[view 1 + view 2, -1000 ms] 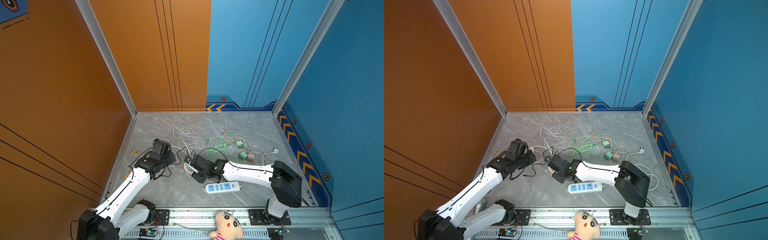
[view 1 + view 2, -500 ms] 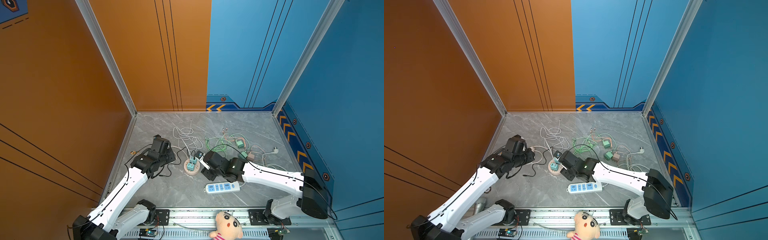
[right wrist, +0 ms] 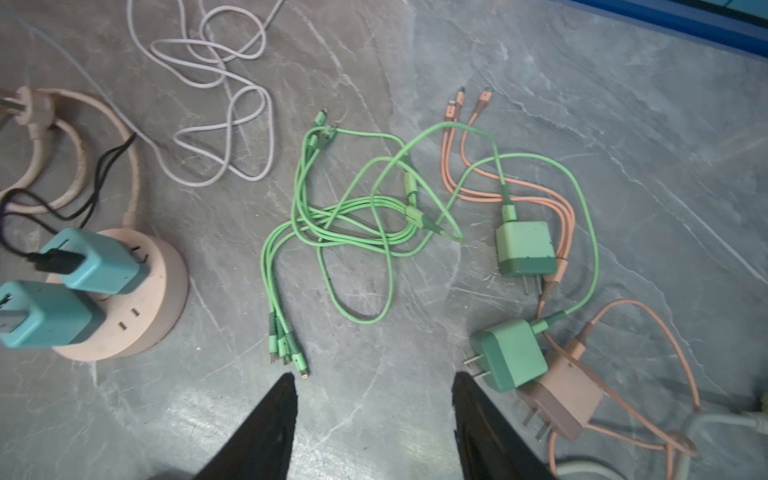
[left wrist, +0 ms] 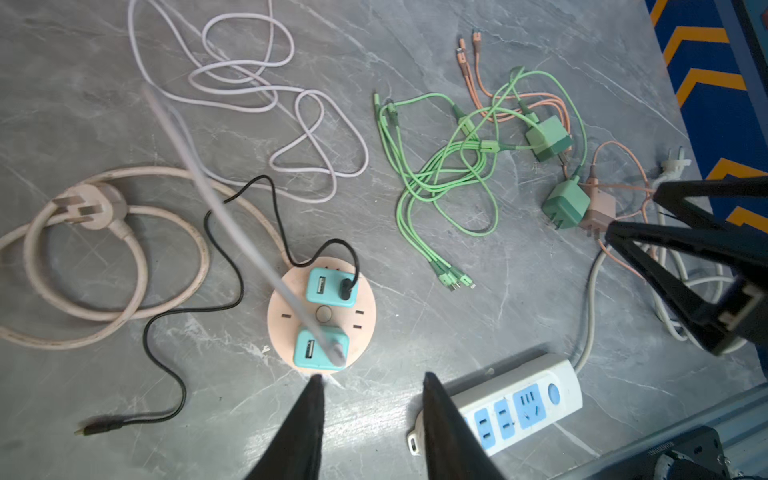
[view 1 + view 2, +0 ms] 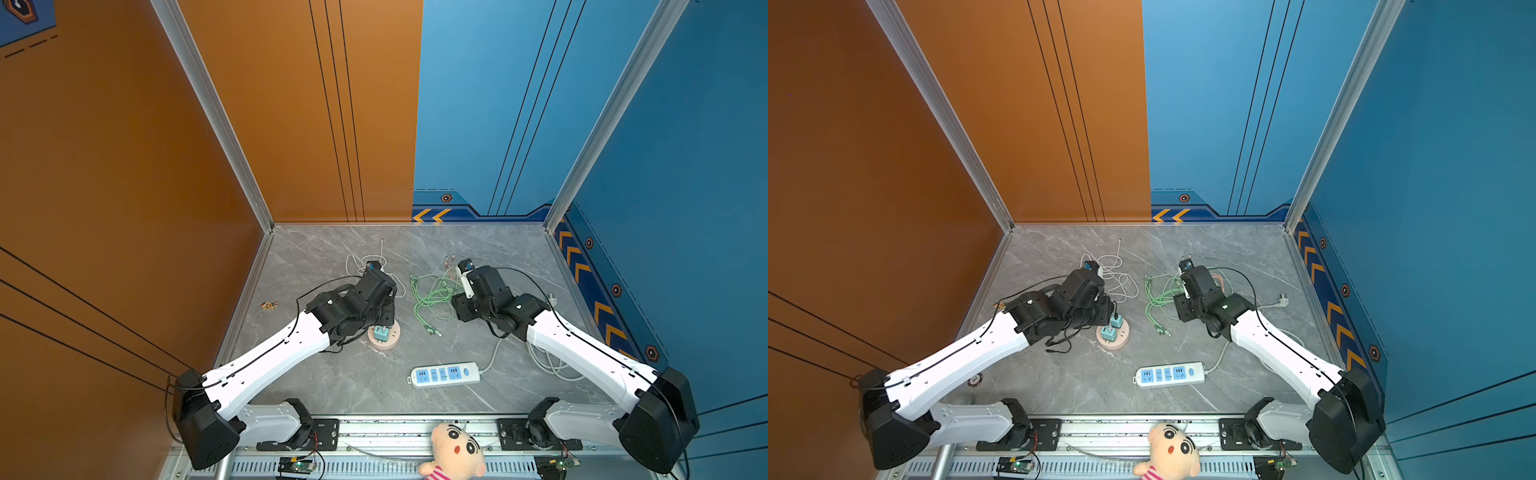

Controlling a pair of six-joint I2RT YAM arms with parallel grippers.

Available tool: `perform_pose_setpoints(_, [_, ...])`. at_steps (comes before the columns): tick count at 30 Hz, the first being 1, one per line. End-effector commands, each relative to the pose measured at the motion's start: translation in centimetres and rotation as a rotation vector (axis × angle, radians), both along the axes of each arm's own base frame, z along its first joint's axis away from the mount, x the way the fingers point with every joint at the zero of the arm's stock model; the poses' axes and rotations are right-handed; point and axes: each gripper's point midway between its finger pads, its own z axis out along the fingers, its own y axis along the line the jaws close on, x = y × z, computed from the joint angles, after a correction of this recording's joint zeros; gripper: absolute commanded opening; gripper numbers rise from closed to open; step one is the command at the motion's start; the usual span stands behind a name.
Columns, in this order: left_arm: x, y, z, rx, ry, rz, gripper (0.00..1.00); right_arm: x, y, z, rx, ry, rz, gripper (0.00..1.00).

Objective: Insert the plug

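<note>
Plug (image 4: pixel 320 347) well below left gripper (image 4: pixel 372 375)

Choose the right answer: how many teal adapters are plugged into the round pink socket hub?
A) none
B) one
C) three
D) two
D: the round pink socket hub carries the teal adapter with the black cable and the teal adapter with the grey cable.

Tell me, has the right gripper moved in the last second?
Yes. Judged against the unmoved white power strip, the right gripper left the round pink socket and withdrew rightward and backward, to beside the green cables.
</note>
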Motion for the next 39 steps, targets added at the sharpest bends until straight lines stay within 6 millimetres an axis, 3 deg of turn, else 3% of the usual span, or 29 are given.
perform_pose_setpoints(1, [0.5, -1.0, 0.0, 0.056, -0.019, 0.006, 0.39, 0.6, -0.6, -0.9, 0.139, 0.034, -0.081, 0.61])
perform_pose_setpoints(5, [0.9, -3.4, -2.3, 0.112, 0.028, -0.041, 0.39, 0.7, 2.9, -2.0, 0.220, 0.079, 0.021, 0.59])
perform_pose_setpoints(8, [1.4, -4.7, -5.0, 0.156, 0.089, -0.056, 0.33, 0.9, 4.3, -3.1, 0.208, 0.107, 0.043, 0.57])
perform_pose_setpoints(13, [2.1, -6.4, -9.9, 0.231, 0.178, -0.084, 0.22, 1.5, 4.3, -3.9, 0.203, 0.127, 0.023, 0.53])
perform_pose_setpoints(19, [2.4, -7.2, -14.6, 0.264, 0.281, -0.104, 0.18, 2.0, 2.4, -3.8, 0.209, 0.120, -0.045, 0.53])
perform_pose_setpoints(24, [2.3, -6.3, -17.0, 0.285, 0.350, -0.091, 0.15, 2.3, 0.8, -3.4, 0.221, 0.115, -0.088, 0.53])
perform_pose_setpoints(28, [2.5, -4.3, -18.1, 0.307, 0.380, -0.058, 0.14, 2.5, -0.2, -2.9, 0.211, 0.096, -0.113, 0.53])
perform_pose_setpoints(39, [3.6, 0.0, -18.4, 0.352, 0.375, 0.042, 0.14, 3.2, -4.9, -3.2, 0.188, 0.110, -0.270, 0.54])
